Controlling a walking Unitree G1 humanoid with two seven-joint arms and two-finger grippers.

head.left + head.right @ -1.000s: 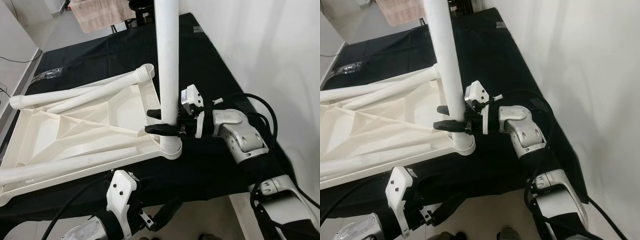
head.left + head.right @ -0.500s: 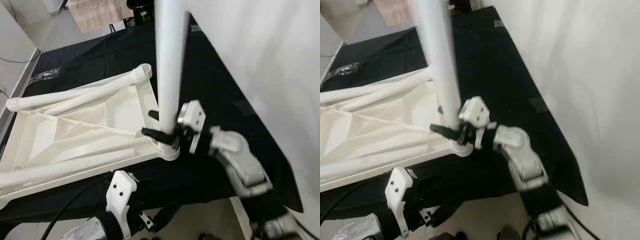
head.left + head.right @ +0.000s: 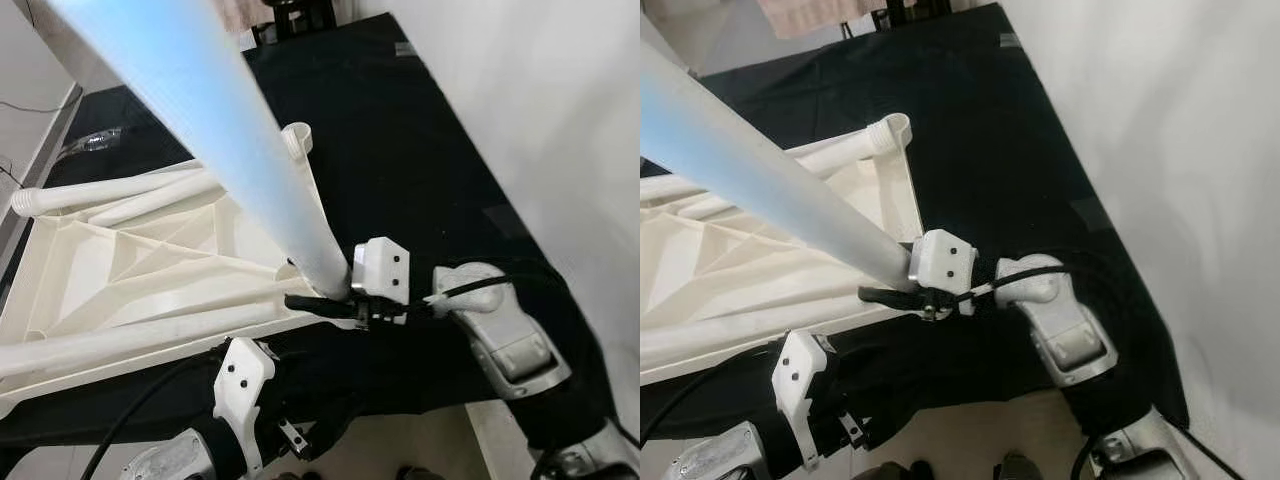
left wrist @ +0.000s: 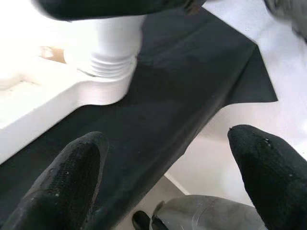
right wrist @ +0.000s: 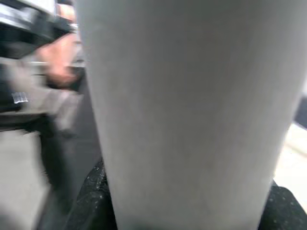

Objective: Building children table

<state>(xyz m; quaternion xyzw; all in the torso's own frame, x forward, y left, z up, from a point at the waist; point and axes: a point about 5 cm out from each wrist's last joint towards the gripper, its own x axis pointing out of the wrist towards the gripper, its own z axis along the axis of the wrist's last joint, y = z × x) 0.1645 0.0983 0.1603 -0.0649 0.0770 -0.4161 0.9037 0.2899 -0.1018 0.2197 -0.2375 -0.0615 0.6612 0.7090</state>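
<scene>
The right gripper (image 3: 318,303) is pinching the tilted white leg (image 3: 235,150) with its jaws, just above the corner socket of the overturned tabletop (image 3: 120,275) lying on the black desk (image 3: 420,160). Below that corner, the left gripper (image 4: 168,177) is hanging with jaws spread.

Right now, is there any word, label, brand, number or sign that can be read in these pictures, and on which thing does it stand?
None: no readable text anywhere.
White table leg in the right pincer: plain, no print.
Upturned white tabletop: plain, no print.
Black cloth: small pale patches, too small to read.
</scene>
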